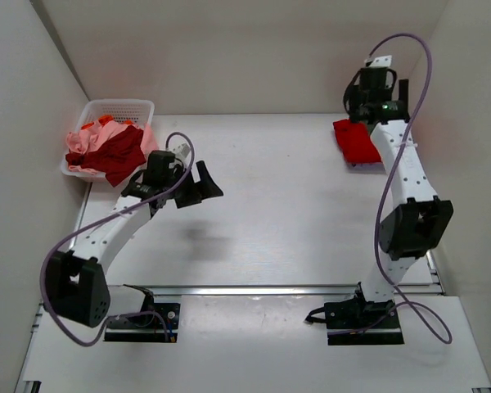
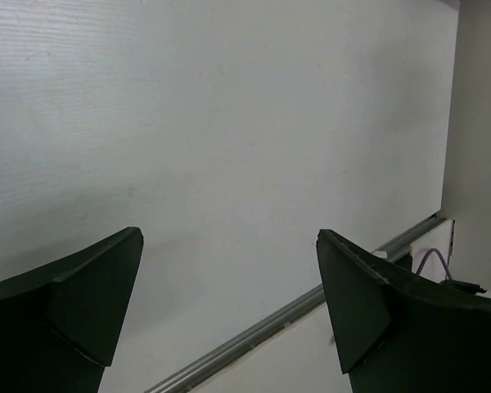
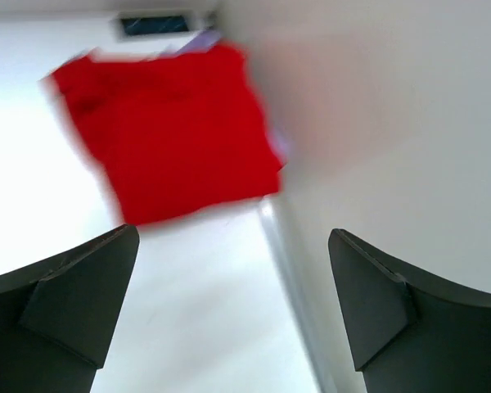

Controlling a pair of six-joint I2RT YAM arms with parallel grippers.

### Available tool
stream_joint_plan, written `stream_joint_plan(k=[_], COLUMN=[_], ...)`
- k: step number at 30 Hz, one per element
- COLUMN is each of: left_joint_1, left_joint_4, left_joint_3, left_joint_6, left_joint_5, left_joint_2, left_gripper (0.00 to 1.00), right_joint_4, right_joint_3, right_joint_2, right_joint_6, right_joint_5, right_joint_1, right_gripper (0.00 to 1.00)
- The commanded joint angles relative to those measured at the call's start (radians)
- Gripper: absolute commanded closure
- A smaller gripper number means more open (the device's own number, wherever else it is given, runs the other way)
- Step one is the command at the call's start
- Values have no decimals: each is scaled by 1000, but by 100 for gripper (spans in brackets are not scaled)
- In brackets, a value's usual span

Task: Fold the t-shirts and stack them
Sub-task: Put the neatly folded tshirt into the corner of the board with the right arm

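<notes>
A folded bright red t-shirt [image 1: 354,141] lies at the far right of the table on a pale lavender one whose edge [image 1: 362,166] peeks out below it. It also shows in the right wrist view [image 3: 172,131], blurred. My right gripper [image 1: 375,61] is open and empty, raised near the back wall beyond the stack. Pink [image 1: 78,146], dark red [image 1: 114,152] and orange [image 1: 106,121] t-shirts lie crumpled in a white basket [image 1: 123,106] at the far left. My left gripper [image 1: 198,187] is open and empty, above bare table right of the basket.
White walls close the table at the back and both sides. A metal rail [image 1: 270,289] runs across the near edge by the arm bases; it also shows in the left wrist view [image 2: 262,332].
</notes>
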Motion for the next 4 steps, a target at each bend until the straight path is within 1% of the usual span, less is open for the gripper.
stream_joint_plan(k=[1,4], left_joint_1=[3,-4], left_joint_4=[0,-100], left_joint_3=[-11,47], left_joint_6=[32,105], left_joint_5=[1,-7], left_joint_2=[-117,-99], left_gripper=[1,1], right_joint_4=[-117,-85], right_joint_3=[-129,-299], right_joint_2=[-88,-179], right_joint_6=[170,265], right_joint_5=[-5,-84], right_joint_1=[81,102], right_gripper=[0,1])
